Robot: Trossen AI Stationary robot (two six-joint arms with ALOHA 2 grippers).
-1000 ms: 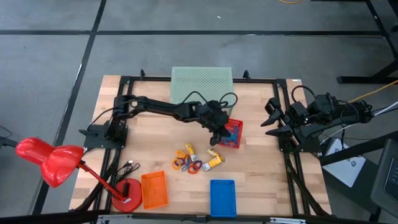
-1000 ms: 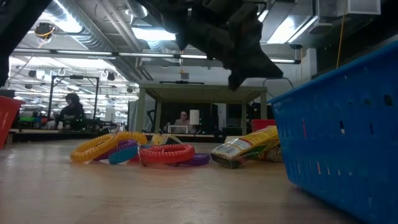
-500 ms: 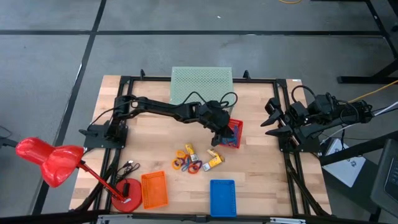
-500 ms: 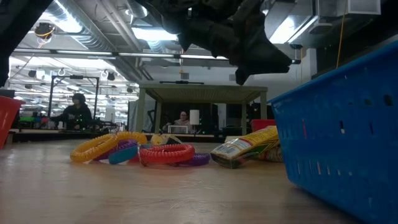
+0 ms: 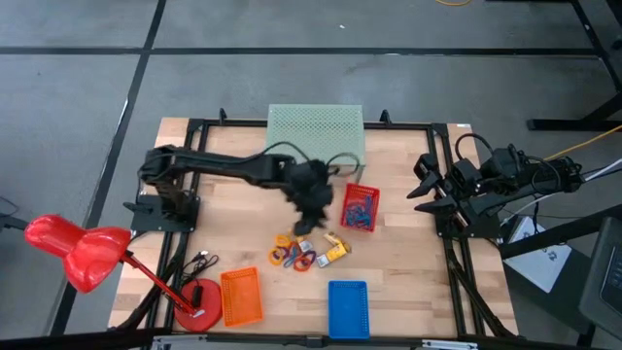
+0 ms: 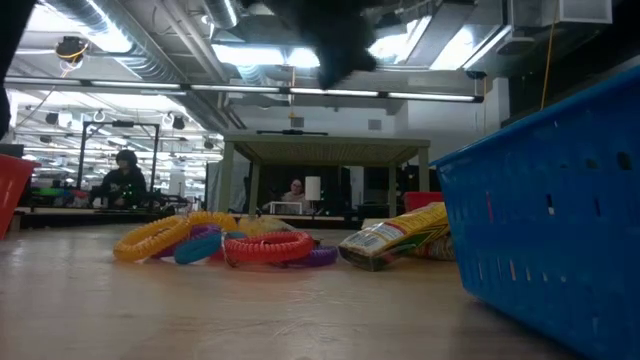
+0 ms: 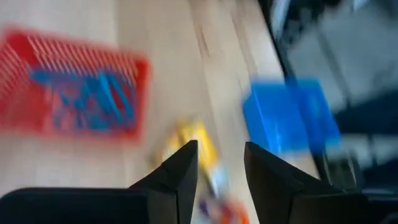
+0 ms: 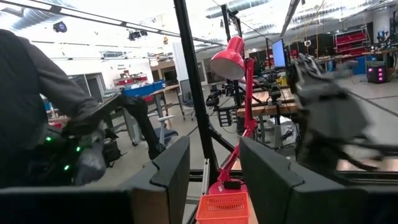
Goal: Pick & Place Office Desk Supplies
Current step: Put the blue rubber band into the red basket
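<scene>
Two grippers empty, left arm pulled back

Left gripper has swung away from the red basket, where it hovered a second ago, and now hangs with fingers apart above the rings and yellow blocks. Blue clips lie inside the red basket. Right gripper waits at the table's edge, fingers apart.

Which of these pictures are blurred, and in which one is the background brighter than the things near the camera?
Left wrist view: red basket and blue basket smeared by motion. High view: left pincer slightly blurred. Low view: bright ceiling lights, dark arm silhouette on top.
</scene>
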